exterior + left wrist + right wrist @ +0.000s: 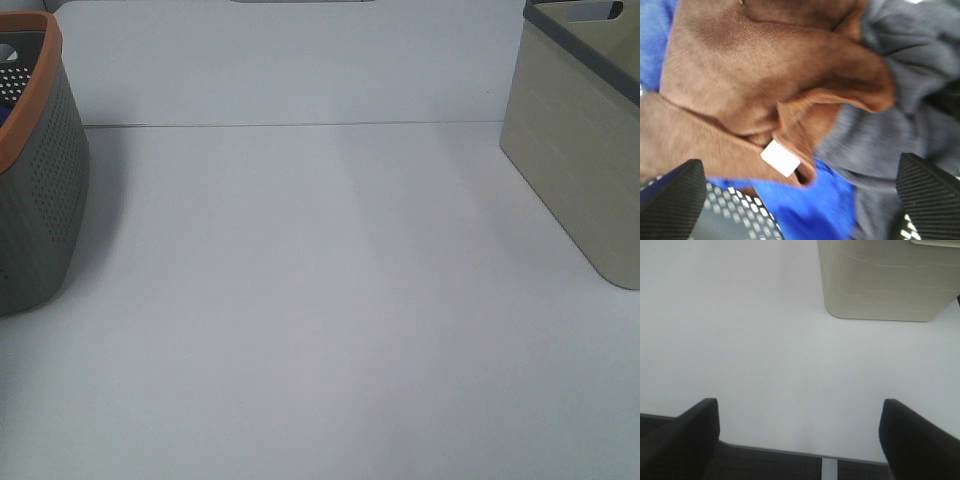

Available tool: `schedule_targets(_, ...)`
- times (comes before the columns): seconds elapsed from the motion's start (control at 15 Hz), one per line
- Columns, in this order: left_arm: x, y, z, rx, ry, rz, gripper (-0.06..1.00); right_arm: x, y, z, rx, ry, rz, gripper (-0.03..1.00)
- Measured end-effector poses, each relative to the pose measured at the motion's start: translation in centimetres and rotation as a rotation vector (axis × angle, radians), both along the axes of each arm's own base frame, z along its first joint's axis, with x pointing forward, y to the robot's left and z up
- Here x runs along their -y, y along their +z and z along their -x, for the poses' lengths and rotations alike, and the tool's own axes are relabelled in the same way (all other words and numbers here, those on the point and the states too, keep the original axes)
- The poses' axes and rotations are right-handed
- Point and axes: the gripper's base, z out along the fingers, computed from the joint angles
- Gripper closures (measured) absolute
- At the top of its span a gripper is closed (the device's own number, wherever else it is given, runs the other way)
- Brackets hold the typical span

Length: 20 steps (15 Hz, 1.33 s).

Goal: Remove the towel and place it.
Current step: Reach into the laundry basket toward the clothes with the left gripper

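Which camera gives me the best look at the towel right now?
The left wrist view: the brown towel fills most of it, white tag showing, beside a blue cloth and a grey cloth. The exterior high view shows the orange-rimmed basket but no towel. The right wrist view shows just the table and the beige basket.

High camera looks down on the white flat tabletop (320,300); right wrist camera shares it and the upper-right beige ribbed plastic bin (580,160); left wrist camera sits close over the reddish-brown crumpled towel (765,75)
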Motion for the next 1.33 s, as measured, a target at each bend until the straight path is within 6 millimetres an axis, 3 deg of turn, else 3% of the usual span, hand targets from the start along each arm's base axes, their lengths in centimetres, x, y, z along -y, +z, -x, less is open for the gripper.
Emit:
schedule_targets(0.4,1.2,-4.8,-2.0,-0.046,-0.096,-0.016,-0.02,0.0,0.0,0.0,0.0,0.0,0.0,0.21)
schedule_targets(0.6,1.7,-5.2,-2.3,-0.046,-0.119,-0.019,0.06,0.0,0.0,0.0,0.0,0.0,0.0,0.21)
schedule_targets(0.67,1.7,-5.2,-2.3,-0.047,-0.125,-0.025,0.16,0.0,0.0,0.0,0.0,0.0,0.0,0.21)
schedule_targets(0.93,1.7,-5.2,-2.1,-0.068,-0.13,-0.033,0.38,0.0,0.0,0.0,0.0,0.0,0.0,0.21)
schedule_targets(1.33,1.6,-5.2,-2.1,-0.07,-0.128,-0.033,0.44,0.0,0.0,0.0,0.0,0.0,0.0,0.21)
